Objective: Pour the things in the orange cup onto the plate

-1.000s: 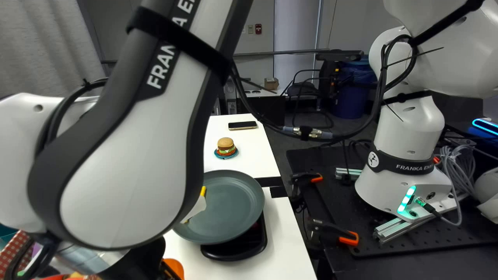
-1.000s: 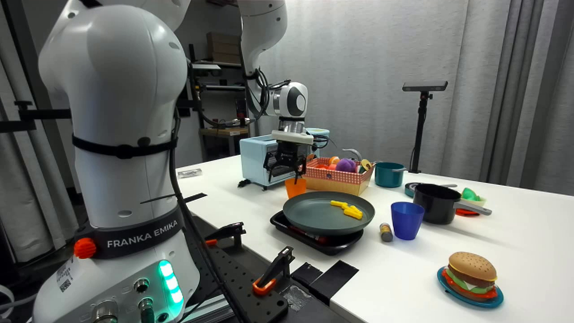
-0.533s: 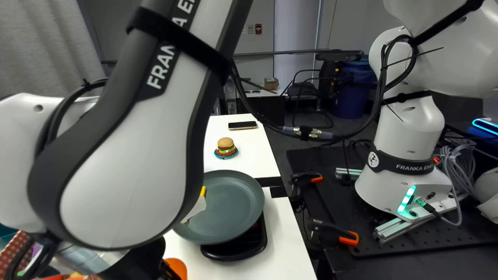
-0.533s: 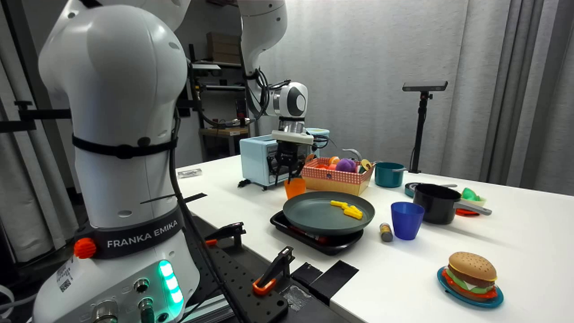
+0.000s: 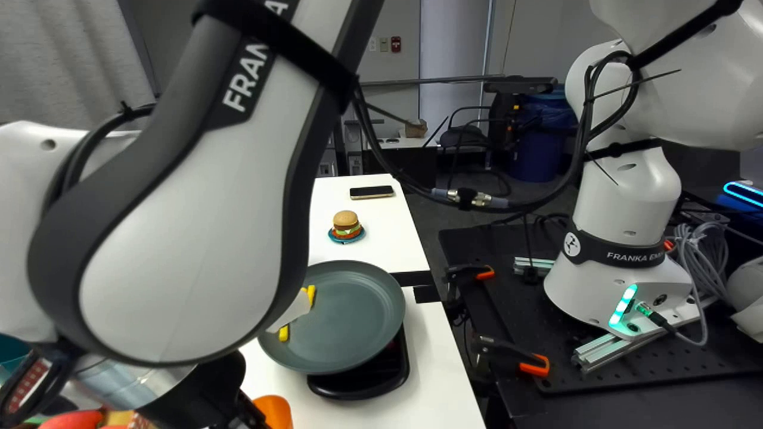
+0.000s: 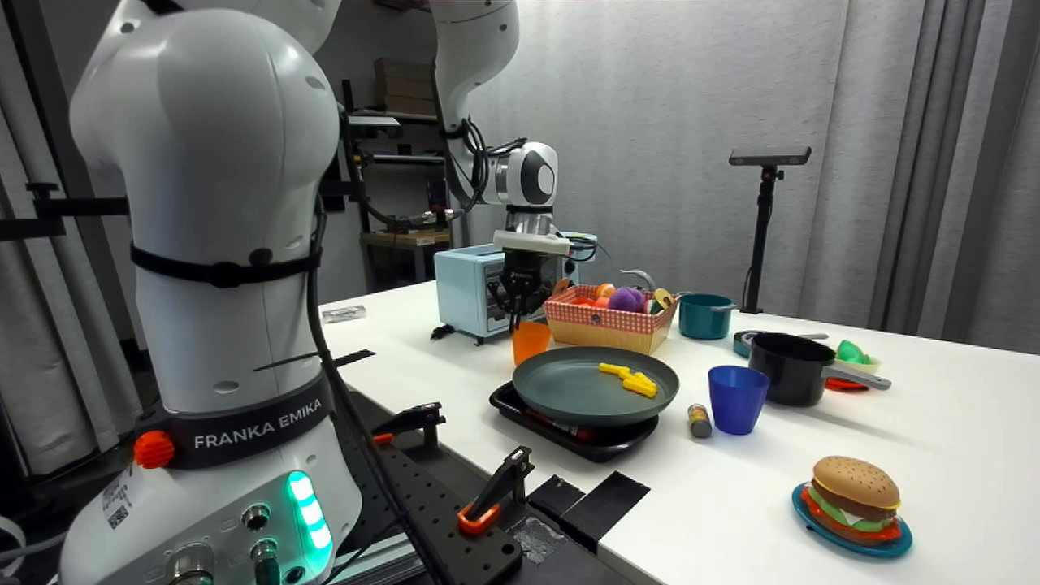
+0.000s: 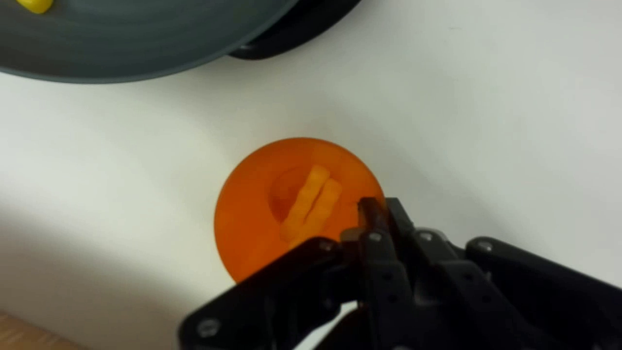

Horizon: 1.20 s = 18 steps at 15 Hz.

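White surface (image 6: 959, 431); claw (image 7: 385, 203) clamped on orange cup (image 6: 532, 343) at rim. One-sided grip could swivel, dropping yellow sticks (image 7: 321, 209) short of plate (image 6: 569, 390) near surface's robot-side edge.

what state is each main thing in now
orange cup, mouth up, yellow strips inside
gripper, shut on the orange cup's rim
plate, over a black tray, yellow pieces on it
blue cup, upright, contents hidden
black pot, upright, uncovered
teal pot, upright
basket, open, holding toy food
toy burger, stacked, on a teal saucer
phone, lying flat, screen dark
toaster oven, door state unclear
light strip, lit green
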Each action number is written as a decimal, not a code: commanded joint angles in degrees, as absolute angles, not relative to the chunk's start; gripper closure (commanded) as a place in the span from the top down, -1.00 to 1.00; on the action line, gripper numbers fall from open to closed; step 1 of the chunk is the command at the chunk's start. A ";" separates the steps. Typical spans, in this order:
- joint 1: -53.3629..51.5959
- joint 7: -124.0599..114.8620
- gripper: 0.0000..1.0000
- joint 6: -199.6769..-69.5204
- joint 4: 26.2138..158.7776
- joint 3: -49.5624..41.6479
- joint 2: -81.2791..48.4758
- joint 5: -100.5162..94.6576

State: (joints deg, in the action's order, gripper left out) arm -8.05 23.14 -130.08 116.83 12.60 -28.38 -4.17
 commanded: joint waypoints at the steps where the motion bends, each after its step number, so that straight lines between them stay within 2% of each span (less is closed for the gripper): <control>1: -8.29 23.03 -1.00 -131.39 119.30 12.90 -25.53 -5.11; 18: -6.73 26.53 -0.98 -137.66 128.46 13.98 -10.03 -0.31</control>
